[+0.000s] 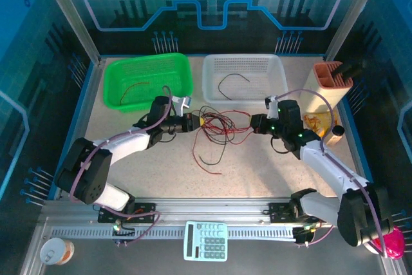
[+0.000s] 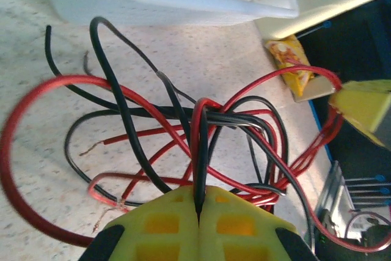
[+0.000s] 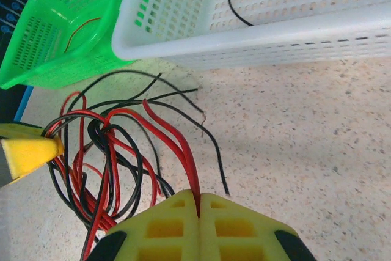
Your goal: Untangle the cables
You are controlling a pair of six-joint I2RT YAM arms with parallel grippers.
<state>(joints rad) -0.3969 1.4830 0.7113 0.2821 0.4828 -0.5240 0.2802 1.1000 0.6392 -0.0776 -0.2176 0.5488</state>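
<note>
- Top view: the cables (image 1: 219, 127) hang in a loose red-and-black tangle above the speckled counter (image 1: 257, 172). They are between the left hand (image 1: 197, 122) and the right hand (image 1: 253, 122), just in front of the green basket (image 1: 111, 91) and the white basket (image 1: 207, 76). A red strand (image 1: 135, 86) lies in the green one and a black strand (image 1: 233, 80) in the white one.
- Left wrist view: the left hand (image 2: 200, 198), yellow and blocky, is pressed together on a black wire (image 2: 200, 151). That wire rises into the knot, where several glossy, round-sheathed strands cross. A few ends show bare, frayed copper.
- Right wrist view: the right hand (image 3: 199, 203) is pinched shut on a red wire (image 3: 190, 169) at the tangle's edge. Both baskets are perforated plastic with smooth rims.
- Judgement: the step in hand looks like drawing one strand out of the bunch, with each hand gripping a wire on its own side. The next move calls for a slow pull apart, so the loops slip free rather than cinch tight.
</note>
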